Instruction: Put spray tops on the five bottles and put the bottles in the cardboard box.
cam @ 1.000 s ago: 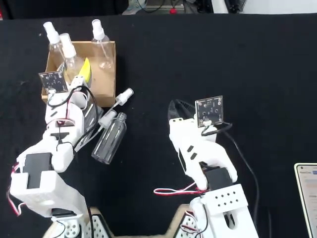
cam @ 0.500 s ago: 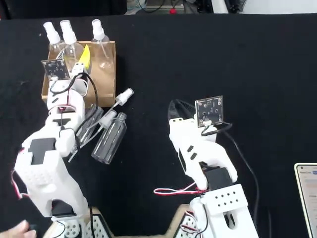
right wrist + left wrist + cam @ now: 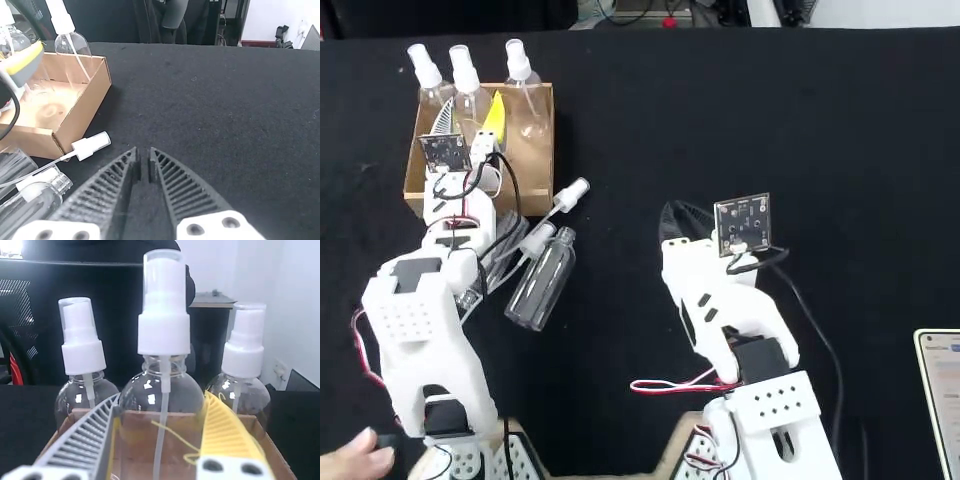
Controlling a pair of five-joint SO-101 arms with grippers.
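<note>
Three clear bottles with white spray tops stand in a row at the back of the cardboard box (image 3: 535,150). My left gripper (image 3: 466,115) hangs over the box, its grey and yellow fingers closed around the middle bottle (image 3: 163,390), between the outer two (image 3: 82,390) (image 3: 240,385). On the table beside the box lies an uncapped bottle (image 3: 540,280), and another bottle (image 3: 495,255) lies partly under the left arm. Two loose spray tops (image 3: 570,195) (image 3: 538,240) lie by them. My right gripper (image 3: 680,222) rests mid-table, shut and empty (image 3: 142,162), pointing toward open black cloth.
A white device (image 3: 940,390) lies at the table's right edge. Black cloth stretches open to the right of and behind the right arm. The box wall (image 3: 85,112) stands to the left of the right gripper, beyond the loose tops.
The left gripper moved the middle bottle a little farther back in the box, between the other two, and still holds it. The right arm stayed still.
</note>
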